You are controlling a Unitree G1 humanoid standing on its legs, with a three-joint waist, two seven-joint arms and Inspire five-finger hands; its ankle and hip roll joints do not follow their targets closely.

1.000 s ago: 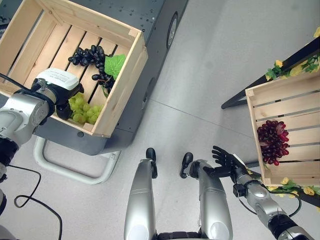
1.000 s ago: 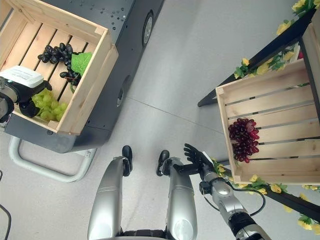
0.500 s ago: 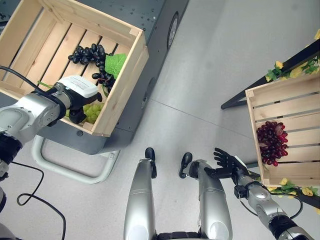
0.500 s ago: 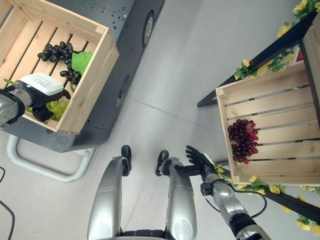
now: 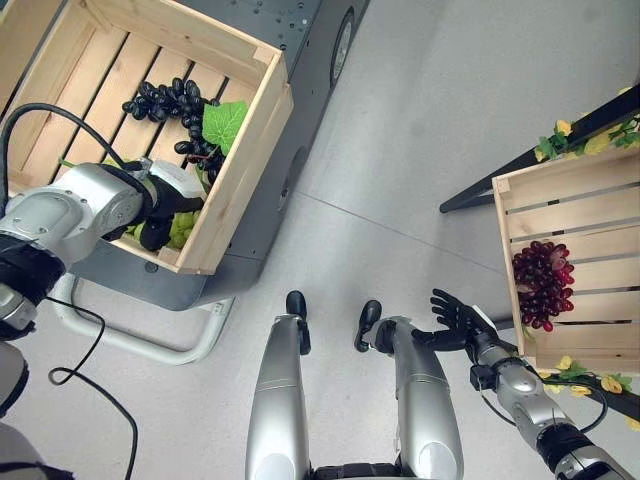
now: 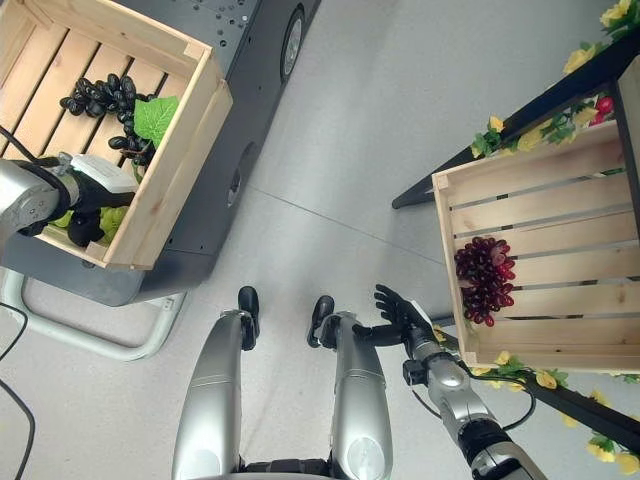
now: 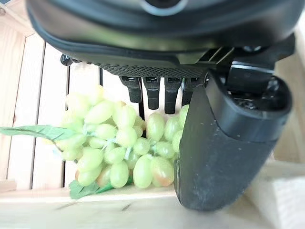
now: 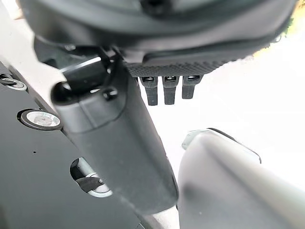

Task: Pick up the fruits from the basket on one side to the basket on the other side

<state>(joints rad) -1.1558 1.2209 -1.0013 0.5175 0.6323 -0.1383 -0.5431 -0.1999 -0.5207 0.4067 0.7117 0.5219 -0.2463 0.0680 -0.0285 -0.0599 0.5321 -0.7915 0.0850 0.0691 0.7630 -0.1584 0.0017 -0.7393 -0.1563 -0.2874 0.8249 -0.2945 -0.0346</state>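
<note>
Green grapes (image 7: 121, 143): in the left crate (image 5: 245, 175), near corner.
Left hand (image 5: 160, 205): on them; wrist view shows thumb and fingers still open at the bunch.
Right hand (image 5: 455, 318): low, fingers spread, empty.
Red grapes (image 5: 543, 282): right crate (image 5: 515, 270).

pale green grapes (image 7: 124, 143) against dark left hand (image 5: 160, 215); black grapes (image 5: 165, 100) with green leaf (image 5: 222, 127) beyond it; dark red grapes (image 5: 543, 283) past black right hand (image 5: 455, 315); light wood crates (image 5: 245, 160).

A lab-like test space: smooth grey floor (image 5: 420, 130), dark wheeled cart (image 5: 300, 60), flower-trimmed black stand (image 5: 560, 130).
</note>
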